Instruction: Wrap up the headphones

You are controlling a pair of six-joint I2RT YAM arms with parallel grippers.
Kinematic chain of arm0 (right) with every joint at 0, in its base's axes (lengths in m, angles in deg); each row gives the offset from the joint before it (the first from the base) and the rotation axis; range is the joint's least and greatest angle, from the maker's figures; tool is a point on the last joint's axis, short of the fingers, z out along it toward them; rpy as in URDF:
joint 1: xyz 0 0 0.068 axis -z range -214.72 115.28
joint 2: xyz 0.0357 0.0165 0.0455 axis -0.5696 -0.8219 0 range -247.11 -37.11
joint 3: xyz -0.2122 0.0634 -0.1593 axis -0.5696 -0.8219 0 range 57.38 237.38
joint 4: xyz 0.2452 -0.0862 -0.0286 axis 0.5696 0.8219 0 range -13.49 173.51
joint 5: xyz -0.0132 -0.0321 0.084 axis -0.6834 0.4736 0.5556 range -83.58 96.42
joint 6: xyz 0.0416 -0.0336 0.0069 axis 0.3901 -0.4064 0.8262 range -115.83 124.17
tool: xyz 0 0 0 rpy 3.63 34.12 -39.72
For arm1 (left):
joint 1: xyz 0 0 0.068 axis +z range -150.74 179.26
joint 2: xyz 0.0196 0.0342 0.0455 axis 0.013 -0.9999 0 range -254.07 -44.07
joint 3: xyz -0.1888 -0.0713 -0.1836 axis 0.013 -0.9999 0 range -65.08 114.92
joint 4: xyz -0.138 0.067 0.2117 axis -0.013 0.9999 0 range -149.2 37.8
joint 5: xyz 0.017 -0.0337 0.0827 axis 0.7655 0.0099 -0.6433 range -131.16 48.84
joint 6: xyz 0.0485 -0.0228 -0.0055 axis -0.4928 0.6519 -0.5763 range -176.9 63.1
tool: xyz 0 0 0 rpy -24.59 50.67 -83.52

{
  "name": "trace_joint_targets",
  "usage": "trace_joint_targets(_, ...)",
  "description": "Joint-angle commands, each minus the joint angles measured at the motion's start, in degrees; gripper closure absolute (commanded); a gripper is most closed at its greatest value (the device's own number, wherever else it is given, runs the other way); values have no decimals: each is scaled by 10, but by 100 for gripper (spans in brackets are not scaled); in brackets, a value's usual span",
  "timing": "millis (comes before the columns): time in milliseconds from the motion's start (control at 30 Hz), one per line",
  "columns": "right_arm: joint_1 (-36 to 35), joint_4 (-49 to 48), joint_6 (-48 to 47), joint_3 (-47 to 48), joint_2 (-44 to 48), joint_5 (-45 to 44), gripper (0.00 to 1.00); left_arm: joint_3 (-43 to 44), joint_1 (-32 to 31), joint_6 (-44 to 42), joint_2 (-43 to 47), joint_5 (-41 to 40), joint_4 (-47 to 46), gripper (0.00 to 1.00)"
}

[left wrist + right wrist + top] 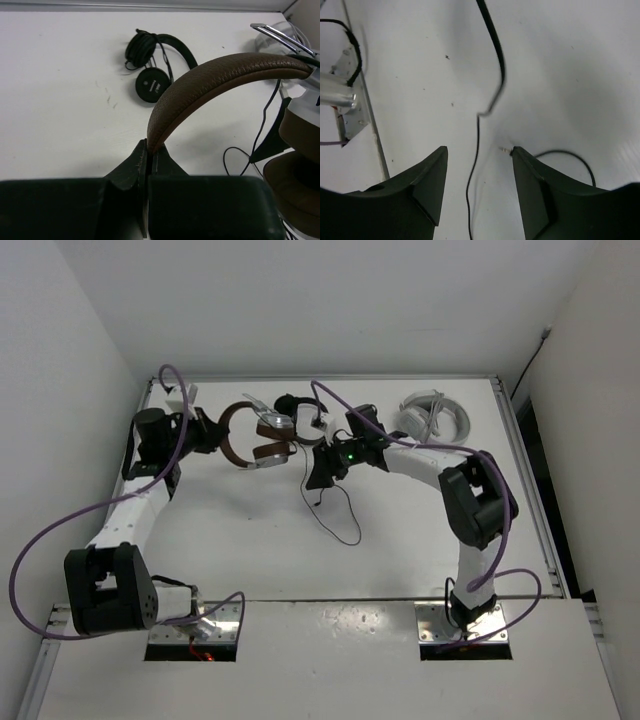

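My left claw is clamped on the brown headband, my right claw gapes astride the black cable, so next I'd pinch it and start winding.

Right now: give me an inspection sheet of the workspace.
Surface: white table, faint scuffs.
Job's things: brown headphones, far side of the table.
Clutter: black headphones; white headphones.
Pincers: left pincer shut on the headband; right pincer open, cable between its fingers, ungripped.
Cables: thin black cable loose on the table; purple arm leads.
Surroundings: white walls; nothing else seen.
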Motion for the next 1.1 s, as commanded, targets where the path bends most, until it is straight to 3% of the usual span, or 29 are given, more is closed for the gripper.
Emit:
trace_joint_targets(0,20,-57,29,-26,8,-20,45,15,23,35,25,-18,-31,100)
trace_joint_targets(200,20,-37,-28,-88,44,-92,43,15,36,41,25,-35,-31,100)
trace_joint_targets(333,14,-63,-79,-136,72,-149,52,15,36,30,13,-13,-25,100)
trace_joint_targets(600,-5,-69,-161,-75,38,-173,53,15,36,20,2,19,-18,100)
trace_joint_targets(900,0,-74,-225,2,-41,-25,46,25,36,8,-23,51,4,100)
trace_joint_targets(1067,0,-38,-308,24,-75,25,46,37,46,15,-54,80,4,100)
